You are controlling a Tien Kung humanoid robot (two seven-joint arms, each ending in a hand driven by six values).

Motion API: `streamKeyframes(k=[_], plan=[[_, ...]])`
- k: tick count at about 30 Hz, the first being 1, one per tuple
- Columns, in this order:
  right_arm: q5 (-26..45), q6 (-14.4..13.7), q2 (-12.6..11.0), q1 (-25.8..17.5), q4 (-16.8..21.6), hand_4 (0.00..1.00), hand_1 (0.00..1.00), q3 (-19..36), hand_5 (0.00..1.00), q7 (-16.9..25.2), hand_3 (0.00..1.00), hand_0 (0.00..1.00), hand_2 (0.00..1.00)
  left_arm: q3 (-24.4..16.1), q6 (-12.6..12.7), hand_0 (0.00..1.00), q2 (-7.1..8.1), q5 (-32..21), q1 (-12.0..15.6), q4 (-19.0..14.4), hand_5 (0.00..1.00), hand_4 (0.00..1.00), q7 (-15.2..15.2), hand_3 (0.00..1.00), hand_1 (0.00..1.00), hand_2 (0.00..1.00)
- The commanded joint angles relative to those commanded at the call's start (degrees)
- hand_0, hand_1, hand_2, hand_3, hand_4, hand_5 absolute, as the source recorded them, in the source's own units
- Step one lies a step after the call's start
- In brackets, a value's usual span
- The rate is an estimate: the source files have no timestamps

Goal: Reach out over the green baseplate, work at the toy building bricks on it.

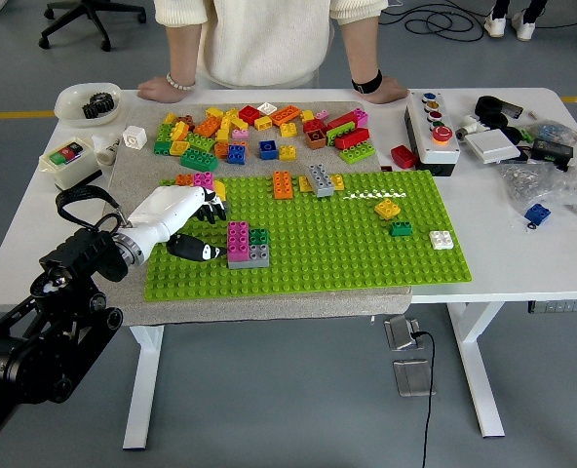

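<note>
A bright green baseplate (347,249) lies on a grey mat on the white table. Near its left part stands a small stack: a magenta brick (238,239) on a grey brick (253,256), with a dark green brick (259,236) beside it. My left hand (203,226), white with black fingers, hovers over the plate's left edge just left of that stack. Its fingers are spread, thumb low and the others higher, and hold nothing. On the plate also sit an orange brick (283,184), a long grey brick (320,179), a yellow brick (387,208) and a white brick (442,239).
Several loose bricks (259,129) are heaped on the mat behind the plate. A person stands at the far side with both hands (162,90) resting on the table edge. A button box (433,129) and clutter lie at the right, a white bowl (86,101) at the far left.
</note>
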Motion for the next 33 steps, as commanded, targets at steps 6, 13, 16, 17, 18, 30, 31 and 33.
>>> streamKeyframes(k=[6,13,16,17,18,30,31,33], plan=[[0.0,0.0,0.0,0.1,0.0,0.867,0.637,0.0,0.564,0.0,0.643,0.75,0.679,-0.1,-0.1,0.737,-0.03,0.0,-0.1,0.1,0.221,0.918,0.1,0.544,0.542,0.528],[0.0,0.0,0.0,-0.1,0.0,0.867,0.638,-0.1,0.564,0.0,0.641,0.75,0.679,-0.7,-0.2,0.738,0.44,0.0,0.1,0.1,0.211,0.892,0.4,0.541,0.54,0.526],[0.0,0.0,0.0,-0.1,0.0,0.867,0.638,-0.1,0.564,0.0,0.641,0.75,0.679,-1.1,-0.3,0.738,0.7,0.0,0.3,-0.1,0.211,0.892,0.6,0.541,0.54,0.526],[0.0,0.0,0.0,-0.1,0.0,0.867,0.638,-0.1,0.564,0.0,0.641,0.75,0.679,-1.5,-0.4,0.738,0.79,0.0,0.4,-0.3,0.211,0.892,0.6,0.541,0.54,0.526],[0.0,0.0,0.0,-0.2,0.0,0.867,0.638,-0.1,0.564,0.0,0.641,0.75,0.679,-1.7,-0.5,0.738,0.86,0.0,0.5,-0.5,0.211,0.892,0.6,0.541,0.54,0.526],[0.0,0.0,0.2,-0.2,0.0,0.867,0.637,-0.1,0.564,0.0,0.642,0.75,0.679,-4.2,-3.0,0.747,2.68,0.0,4.2,-8.3,0.204,0.842,0.9,0.533,0.555,0.528],[0.0,0.0,0.2,-0.2,0.0,0.867,0.636,-0.1,0.563,0.0,0.644,0.75,0.679,-4.3,-3.2,0.809,2.82,0.0,4.8,-9.3,0.269,0.915,1.0,0.539,0.643,0.573],[0.0,0.0,0.1,-0.2,0.0,0.867,0.636,-0.1,0.563,-0.1,0.644,0.75,0.679,-4.3,-3.5,0.809,2.93,0.0,5.7,-10.7,0.269,0.915,1.1,0.539,0.643,0.573]])
